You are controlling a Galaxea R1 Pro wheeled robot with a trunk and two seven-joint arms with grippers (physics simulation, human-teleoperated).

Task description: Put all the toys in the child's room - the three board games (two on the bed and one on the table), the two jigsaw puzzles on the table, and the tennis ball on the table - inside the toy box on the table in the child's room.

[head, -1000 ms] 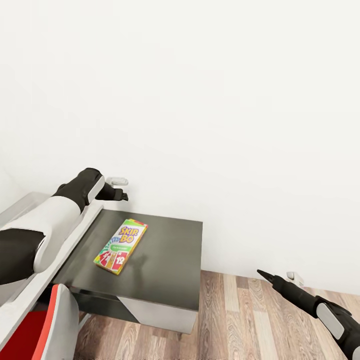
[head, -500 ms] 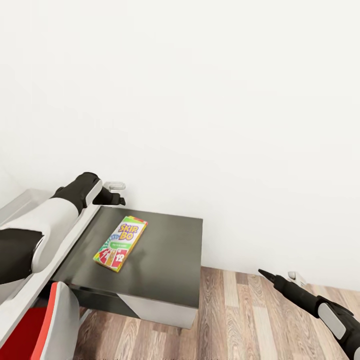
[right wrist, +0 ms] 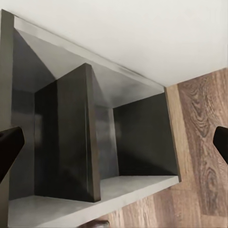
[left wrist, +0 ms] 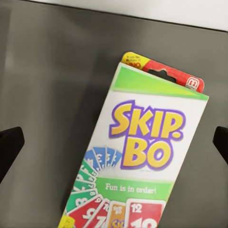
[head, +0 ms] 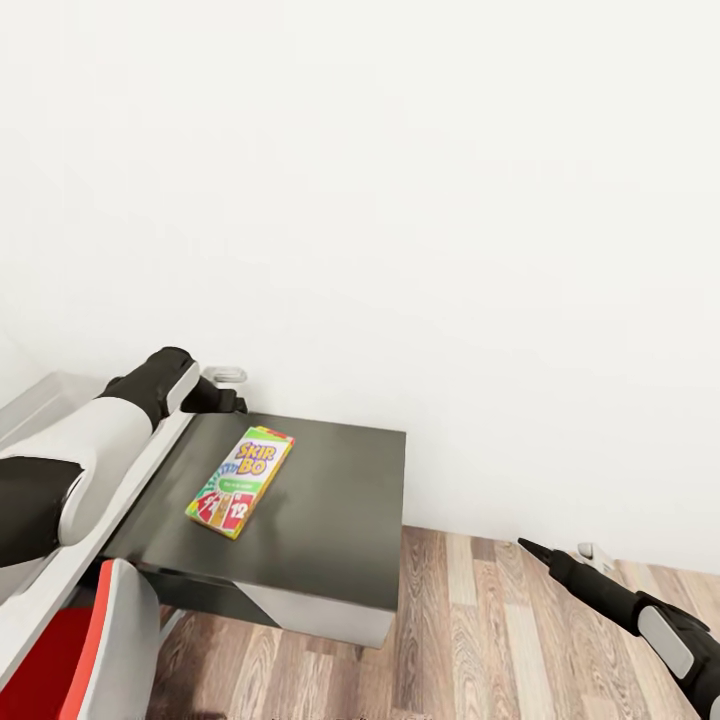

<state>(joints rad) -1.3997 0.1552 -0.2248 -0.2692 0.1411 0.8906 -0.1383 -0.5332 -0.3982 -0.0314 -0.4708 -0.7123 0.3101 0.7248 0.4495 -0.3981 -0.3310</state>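
Board game [head: 240, 481] lies flat on the dark tabletop [head: 340, 520]; left hand [left wrist: 114, 137] hangs above it, wide open and empty. Best lowered straight, straddling the box's narrow width before closing.

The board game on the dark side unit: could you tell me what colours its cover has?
The board game is mostly white, with green bands; the left wrist view shows it best.
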